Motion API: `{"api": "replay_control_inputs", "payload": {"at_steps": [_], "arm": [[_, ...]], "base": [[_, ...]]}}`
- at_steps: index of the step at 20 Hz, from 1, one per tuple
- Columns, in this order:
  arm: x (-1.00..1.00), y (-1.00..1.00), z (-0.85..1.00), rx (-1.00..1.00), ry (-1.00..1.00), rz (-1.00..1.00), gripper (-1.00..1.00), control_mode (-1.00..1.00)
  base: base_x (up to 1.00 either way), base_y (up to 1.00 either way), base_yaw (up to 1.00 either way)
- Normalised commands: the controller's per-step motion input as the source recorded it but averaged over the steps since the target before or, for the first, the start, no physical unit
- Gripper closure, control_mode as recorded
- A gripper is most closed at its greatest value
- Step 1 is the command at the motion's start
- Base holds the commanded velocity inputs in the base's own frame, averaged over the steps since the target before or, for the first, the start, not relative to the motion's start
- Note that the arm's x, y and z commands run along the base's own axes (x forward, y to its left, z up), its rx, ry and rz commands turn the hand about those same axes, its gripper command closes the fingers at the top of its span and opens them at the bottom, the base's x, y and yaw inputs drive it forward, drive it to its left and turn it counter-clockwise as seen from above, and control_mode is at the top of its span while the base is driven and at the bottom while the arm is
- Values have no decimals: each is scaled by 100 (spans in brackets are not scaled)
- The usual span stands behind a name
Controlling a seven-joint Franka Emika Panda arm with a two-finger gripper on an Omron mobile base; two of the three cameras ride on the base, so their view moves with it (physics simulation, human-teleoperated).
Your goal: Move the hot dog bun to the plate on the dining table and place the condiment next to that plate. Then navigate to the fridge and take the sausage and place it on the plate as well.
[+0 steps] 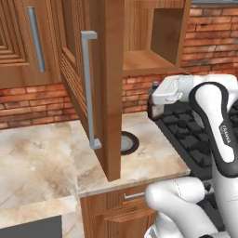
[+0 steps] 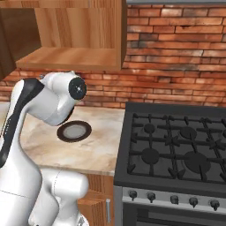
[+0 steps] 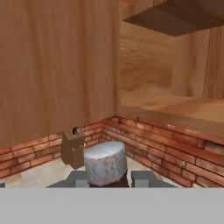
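In the hand view my gripper [image 3: 107,180] is shut on the condiment [image 3: 105,162]. Its pale cap stands up between the two dark finger tips, and a little of its dark brown body shows below the cap. In the left base view the hand [image 1: 166,92] hangs above the marbled kitchen counter [image 1: 42,158], just right of the open cupboard door [image 1: 109,88] and at the stove's left edge. The hot dog bun, the plate, the dining table, the fridge and the sausage are out of view.
A round dark-rimmed dish [image 2: 74,131] lies on the counter under the arm. The black gas stove [image 2: 176,145] stands to the right. Wooden wall cupboards [image 2: 75,31] hang overhead before a brick wall. A small brown object [image 3: 72,151] stands against the bricks.
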Motion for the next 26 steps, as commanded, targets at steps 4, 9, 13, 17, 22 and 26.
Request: {"api": "replay_control_inputs", "payload": {"at_steps": [4, 9, 13, 17, 22, 26], "arm": [[-27, -46, -44, 0, 13, -14, 100, -100], [0, 0, 0, 0, 0, 0, 100, 100], [0, 0, 0, 0, 0, 0, 100, 100], [0, 0, 0, 0, 0, 0, 100, 100], [0, 0, 0, 0, 0, 0, 100, 100], [0, 0, 0, 0, 0, 0, 100, 100]], "base": [[0, 0, 0], [-34, -80, -13], [-30, -99, -15], [-97, -99, -15], [-100, -100, -17], [-78, -96, -44]]}}
